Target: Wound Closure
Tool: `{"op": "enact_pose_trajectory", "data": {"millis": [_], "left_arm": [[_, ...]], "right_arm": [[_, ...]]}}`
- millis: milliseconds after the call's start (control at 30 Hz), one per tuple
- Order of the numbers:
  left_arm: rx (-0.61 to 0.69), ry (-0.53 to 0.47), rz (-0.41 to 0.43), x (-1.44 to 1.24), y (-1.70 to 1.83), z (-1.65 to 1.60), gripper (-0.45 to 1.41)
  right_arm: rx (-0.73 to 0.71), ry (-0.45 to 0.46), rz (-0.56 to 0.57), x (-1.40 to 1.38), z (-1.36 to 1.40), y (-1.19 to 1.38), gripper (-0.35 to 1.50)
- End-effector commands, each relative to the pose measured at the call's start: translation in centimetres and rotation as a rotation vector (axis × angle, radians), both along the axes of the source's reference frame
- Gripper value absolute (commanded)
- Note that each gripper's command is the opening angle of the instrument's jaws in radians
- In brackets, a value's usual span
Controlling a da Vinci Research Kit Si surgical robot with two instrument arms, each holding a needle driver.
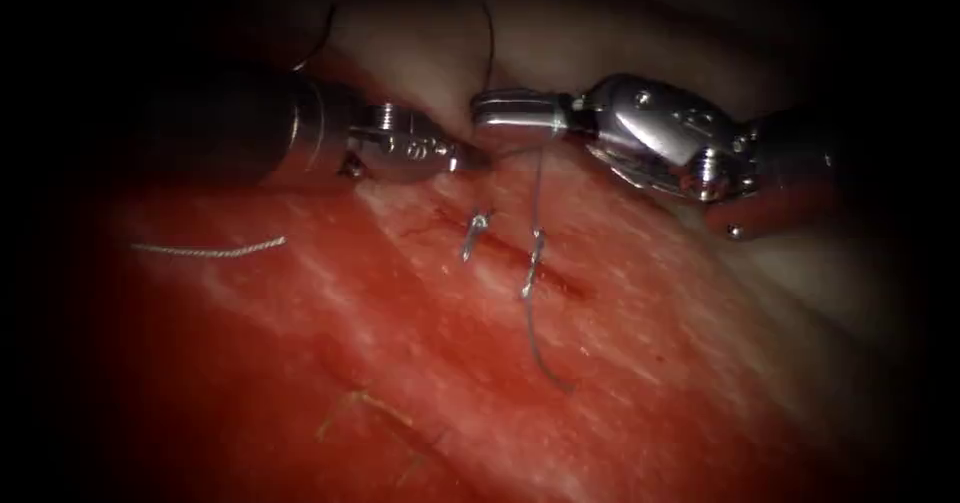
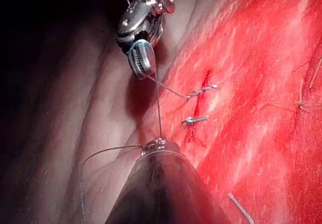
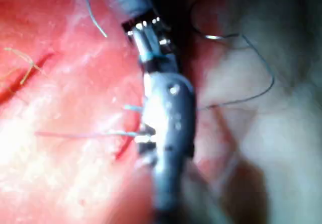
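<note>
Red, wet tissue (image 1: 600,383) with 2 stitches across the cut (image 1: 520,255); right tool (image 1: 510,109) is clamped on the thread (image 1: 537,178) above it, left tool (image 1: 462,157) can't tell. Thread looks thin and slippery, so grip away from knots

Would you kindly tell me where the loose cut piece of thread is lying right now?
In the endoscope view the cut piece of thread lies flat on the tissue, left of the cut, below the left hand.
</note>
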State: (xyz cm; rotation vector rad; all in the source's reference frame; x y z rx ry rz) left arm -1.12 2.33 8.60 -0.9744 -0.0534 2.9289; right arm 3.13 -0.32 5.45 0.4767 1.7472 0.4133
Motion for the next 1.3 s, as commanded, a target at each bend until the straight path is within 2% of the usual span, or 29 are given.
{"op": "enact_pose_trajectory", "data": {"millis": [33, 100, 233, 433, 633, 1067, 1300], "left_arm": [[0.001, -0.001, 0.000, -0.05, 0.00, 0.06, -0.45], [0.004, -0.005, 0.000, -0.06, -0.02, 0.05, -0.45], [0.005, -0.007, 0.001, -0.07, -0.03, 0.04, -0.45], [0.007, -0.013, 0.005, -0.05, 0.03, 0.08, -0.45], [0.007, -0.014, 0.007, -0.03, 0.02, 0.08, -0.45], [0.004, -0.018, 0.017, 0.09, -0.05, 0.08, -0.45], [0.004, -0.019, 0.018, 0.10, -0.06, 0.07, -0.45]], "right_arm": [[-0.005, 0.004, -0.020, 0.06, 0.06, -0.14, 0.34], [-0.016, -0.014, -0.057, 0.02, 0.09, -0.24, 0.68], [-0.087, -0.019, -0.124, -0.02, 0.14, -0.35, 0.78], [-0.239, -0.020, -0.288, -0.07, 0.21, -0.46, 0.68], [-0.290, -0.024, -0.384, -0.05, 0.24, -0.60, 0.63], [-0.335, -0.027, -0.479, 0.03, 0.28, -0.85, 0.61], [-0.335, -0.028, -0.479, -0.07, 0.32, -0.80, 0.59]]}}
